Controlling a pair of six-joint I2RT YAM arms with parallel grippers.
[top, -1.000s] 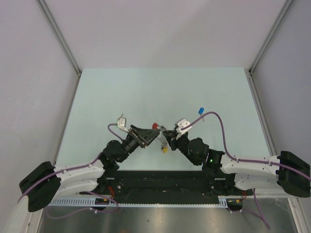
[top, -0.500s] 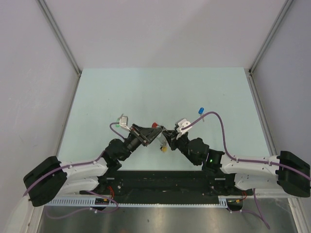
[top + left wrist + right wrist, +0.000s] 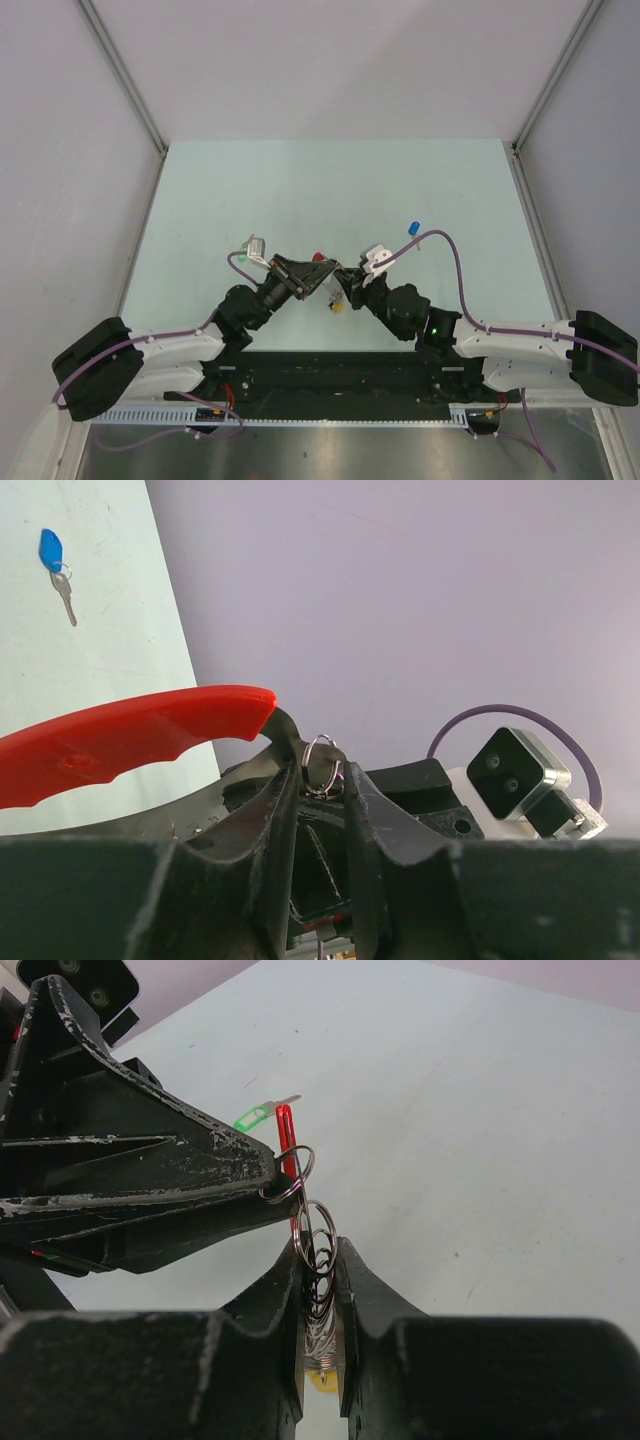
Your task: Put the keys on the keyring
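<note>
Both grippers meet over the table's near middle, the right one holding the keyring [image 3: 335, 290] and the left one closing on it. My left gripper [image 3: 322, 272] is closing on a small split ring [image 3: 322, 765] at the grey metal body, with the curved red piece [image 3: 130, 735] sticking out left. My right gripper [image 3: 318, 1252] is shut on a stack of rings [image 3: 318, 1235] of the same bunch, with a yellow cap [image 3: 322, 1380] hanging below. The blue key [image 3: 411, 229] lies loose on the table, also in the left wrist view [image 3: 52, 550]. The green key [image 3: 255, 1115] lies on the table behind the left fingers [image 3: 150, 1185].
The pale green table [image 3: 330, 190] is boxed in by grey walls with metal frame posts [image 3: 125, 75]. The right wrist's camera and purple cable [image 3: 515, 770] sit close behind the keyring. The arm bases and a black rail [image 3: 330, 375] run along the near edge.
The left arm has shifted slightly to the right and its wrist has turned a little. The keyring stays held by the right gripper as the left one closes on it. The right arm has not moved.
</note>
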